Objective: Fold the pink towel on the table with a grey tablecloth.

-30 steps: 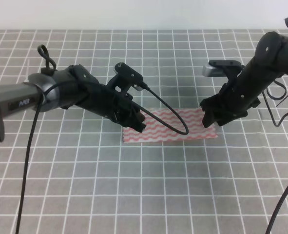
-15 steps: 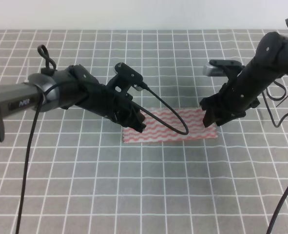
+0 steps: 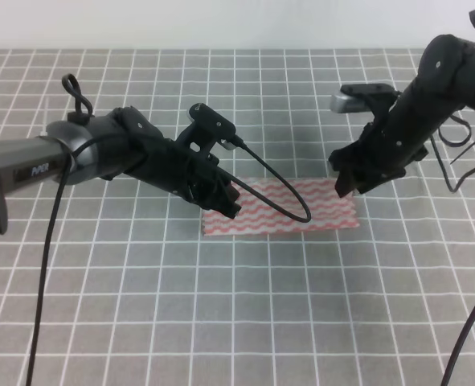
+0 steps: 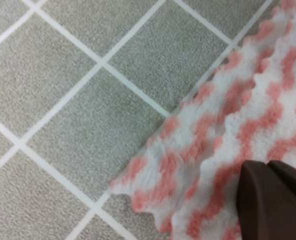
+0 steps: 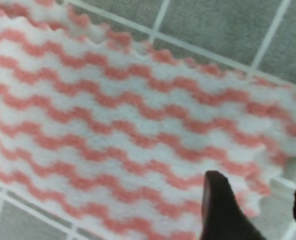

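The pink towel [image 3: 289,207] lies as a flat, wide strip on the table with a grey tablecloth [image 3: 141,305]. My left gripper [image 3: 231,206] sits low on the strip's left end. In the left wrist view its fingertips [image 4: 275,200] are pressed together on the rippled towel [image 4: 223,130] near a corner. My right gripper [image 3: 344,186] hangs just above the strip's right end. Its fingers stand apart in the right wrist view, where the gripper [image 5: 260,210] holds nothing and the striped towel [image 5: 112,120] lies flat below it.
The grid-printed grey cloth [image 4: 62,75] spreads around the towel on all sides. A black cable [image 3: 281,193] loops from the left arm across the towel's middle. Another cable [image 3: 462,338] hangs from the right arm at the right edge.
The right gripper has risen and drawn back from the towel's right end. The left arm and the towel have not moved.
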